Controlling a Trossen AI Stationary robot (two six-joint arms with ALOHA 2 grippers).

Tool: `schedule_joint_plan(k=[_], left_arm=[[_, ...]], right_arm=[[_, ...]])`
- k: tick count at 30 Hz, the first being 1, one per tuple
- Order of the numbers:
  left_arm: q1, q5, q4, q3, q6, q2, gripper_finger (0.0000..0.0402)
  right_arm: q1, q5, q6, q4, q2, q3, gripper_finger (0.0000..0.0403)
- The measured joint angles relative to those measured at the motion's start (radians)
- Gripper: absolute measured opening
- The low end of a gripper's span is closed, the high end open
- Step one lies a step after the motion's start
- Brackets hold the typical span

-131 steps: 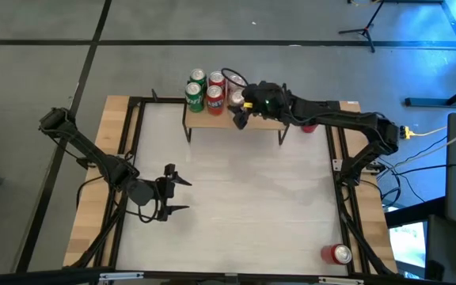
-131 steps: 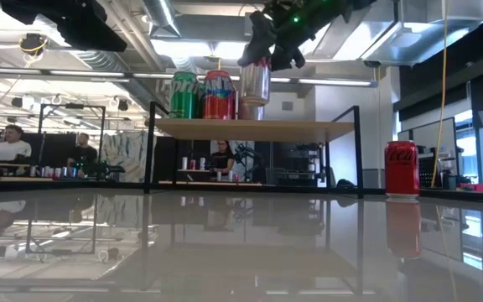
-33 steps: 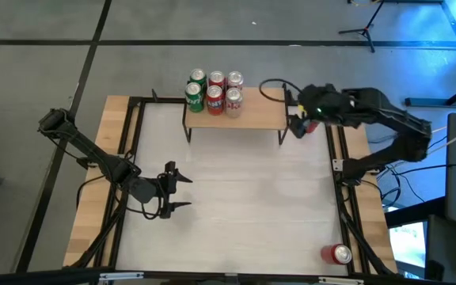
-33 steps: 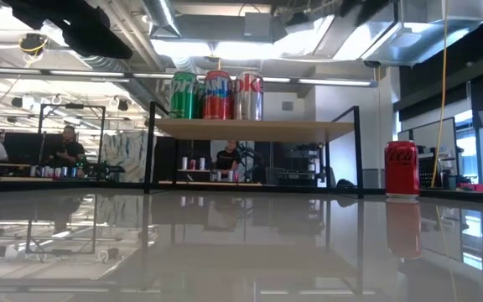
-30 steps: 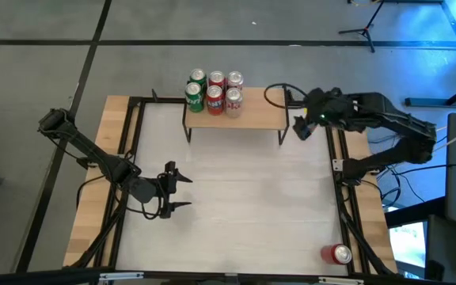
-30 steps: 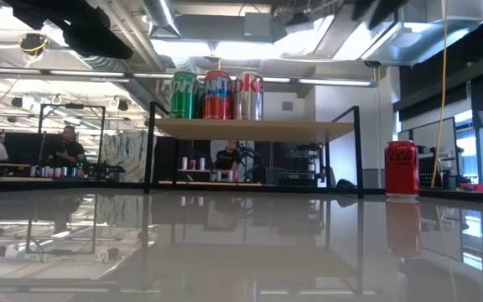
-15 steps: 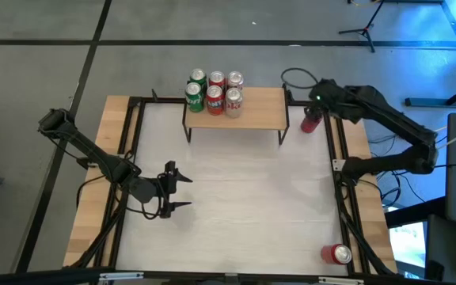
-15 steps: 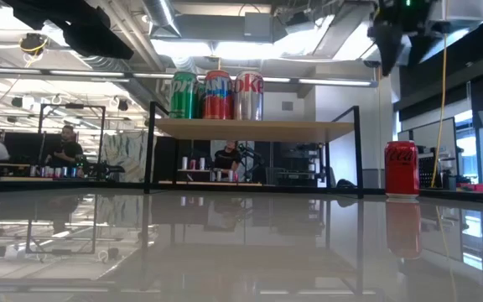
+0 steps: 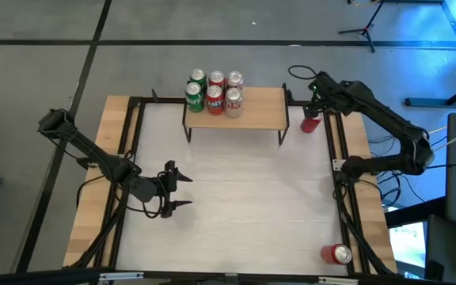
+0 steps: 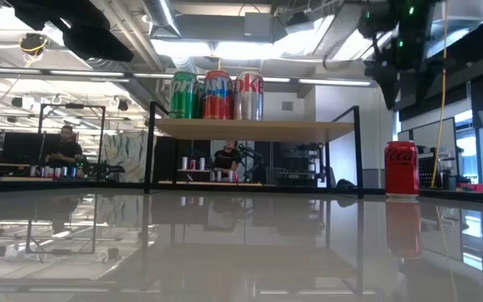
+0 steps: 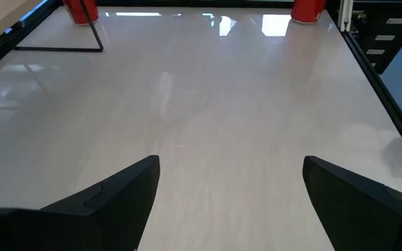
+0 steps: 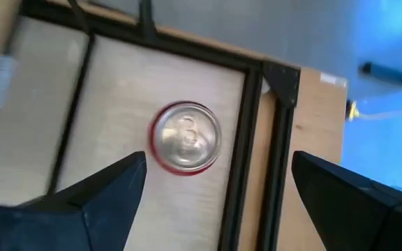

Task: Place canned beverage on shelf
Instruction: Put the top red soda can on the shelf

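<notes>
A red can (image 9: 311, 124) stands upright on the table just right of the shelf; it also shows in the low view (image 10: 402, 168). The shelf (image 9: 256, 111) is a light-wood board on thin black legs, with several cans (image 9: 212, 89) on its left end. My right gripper (image 9: 315, 101) hovers above the red can, open and pointing down. In the right wrist view the can's silver top (image 12: 185, 137) shows just off the gap between the open fingers (image 12: 218, 164). My left gripper (image 9: 172, 191) waits open and empty at the table's left.
A second red can (image 9: 337, 254) sits at the table's near right corner, also in the left wrist view (image 11: 307, 8). The table's black frame rail (image 9: 332, 150) runs close beside the standing can. The shelf's right half is bare board.
My right gripper has moved from the shelf's middle toward the table's far right corner and come down a little. It now stands over the red can. Its fingers are now open. The silver can it held now stands on the shelf; the other cans have not moved.
</notes>
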Motion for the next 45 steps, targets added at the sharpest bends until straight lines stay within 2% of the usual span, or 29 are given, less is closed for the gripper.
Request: schedule_joint_plan(k=[6,13,38,45], left_arm=[[-0.008,0.000,-0.005,0.000,-0.019,0.000,0.0343],[0.005,-0.003,-0.006,0.000,-0.023,0.000,0.0343],[0.006,0.002,-0.006,0.000,-0.019,0.000,0.0343],[0.006,0.003,-0.006,0.000,-0.018,0.000,0.0343]], right_arm=[[-0.092,-0.046,-0.067,0.025,0.064,-0.016,0.0356],[-0.099,-0.082,-0.087,0.094,0.113,-0.016,0.0356],[-0.097,-0.102,0.010,0.080,0.362,-0.015,0.0356],[-0.098,-0.101,0.010,0.082,0.390,-0.015,0.0350]])
